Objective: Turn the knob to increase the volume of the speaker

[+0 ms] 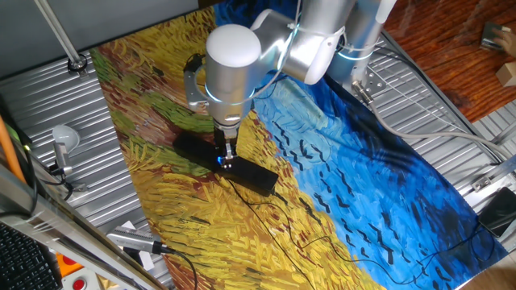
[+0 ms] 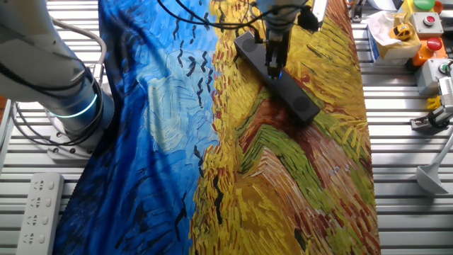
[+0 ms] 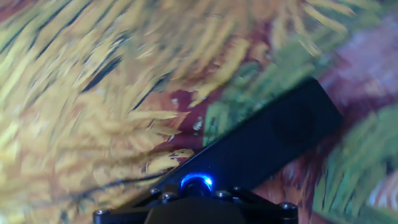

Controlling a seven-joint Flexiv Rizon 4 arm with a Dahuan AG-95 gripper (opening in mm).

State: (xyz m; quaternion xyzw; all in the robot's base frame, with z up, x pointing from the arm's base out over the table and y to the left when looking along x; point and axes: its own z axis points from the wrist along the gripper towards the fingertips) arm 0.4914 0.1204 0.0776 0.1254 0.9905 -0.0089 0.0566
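Observation:
The speaker [image 1: 251,175] is a long black bar lying at a slant on the yellow part of the painted cloth; it also shows in the other fixed view [image 2: 298,100] and the hand view [image 3: 273,137]. The knob [image 3: 196,182], ringed by blue light, sits at the middle of its top face. My gripper [image 1: 228,159] points straight down onto the knob [image 1: 222,161], with its fingers close together around it, as in the other fixed view [image 2: 274,66]. In the hand view only the hand's dark mount [image 3: 199,211] shows below the knob; the fingertips are hidden.
A thin black cable [image 1: 266,211] runs from the speaker across the cloth toward the front. A white power strip [image 2: 35,205] lies by the arm's base. A box with coloured buttons [image 2: 427,25] and small tools [image 1: 133,239] sit on the ribbed metal table edges.

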